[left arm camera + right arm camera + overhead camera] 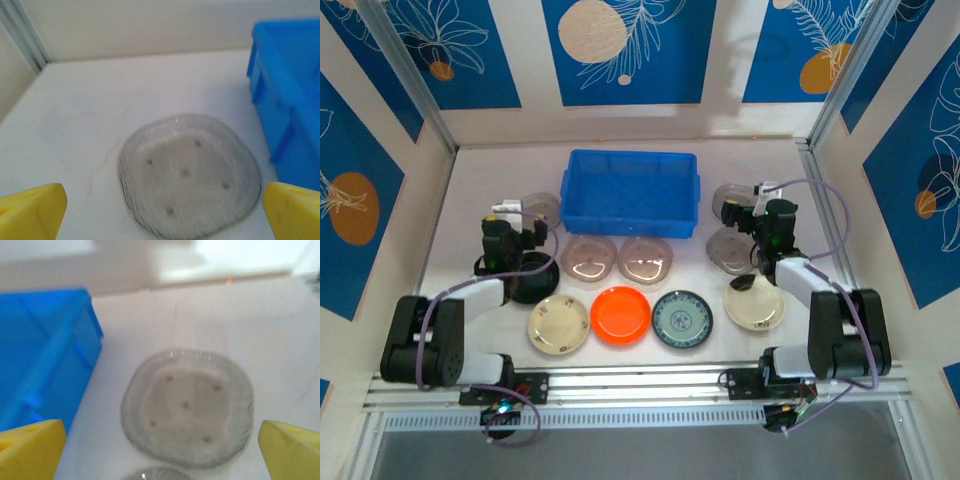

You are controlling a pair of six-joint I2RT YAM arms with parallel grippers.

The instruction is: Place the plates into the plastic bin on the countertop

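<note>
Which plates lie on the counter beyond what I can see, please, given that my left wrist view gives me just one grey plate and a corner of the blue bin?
Observer: From above, four plates lie in a row nearest the arms: a cream plate, an orange plate, a teal-patterned plate and a second cream plate.
Operator: Is anything in the bin yet?
Observer: No, the plastic bin looks empty from above.
Operator: And the other arm?
Observer: The right gripper is open, facing a smoky-grey plate that lies flat on the bin's right side.
</note>
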